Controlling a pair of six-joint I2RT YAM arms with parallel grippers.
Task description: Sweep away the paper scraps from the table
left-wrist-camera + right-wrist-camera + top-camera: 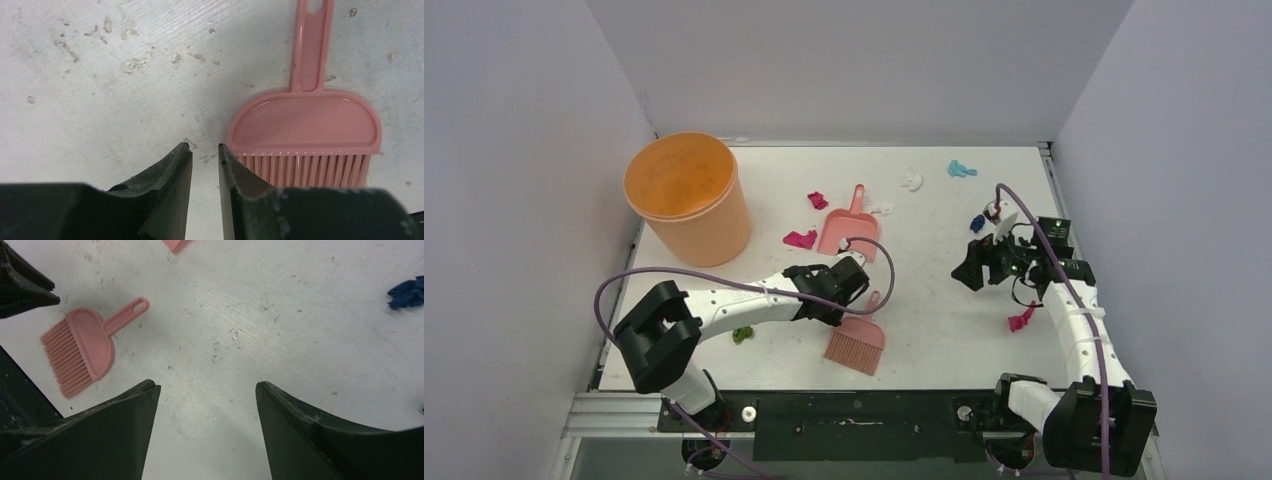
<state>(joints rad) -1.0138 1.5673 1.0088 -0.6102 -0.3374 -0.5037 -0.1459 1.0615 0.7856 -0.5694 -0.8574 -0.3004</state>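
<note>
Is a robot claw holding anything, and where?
Nothing. The left claw and the right claw are both empty; the pink plastic hand brush lies beside the left one.

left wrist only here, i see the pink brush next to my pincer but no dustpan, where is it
Observer: The dustpan lies beyond the brush, toward the far edge, with its handle pointing away from the arms.
Operator: any scraps close to the brush
Observer: A green scrap lies to the left of the brush, near the front edge.
Operator: what about the right arm
Observer: The right pincer is open and empty over bare table.
</note>
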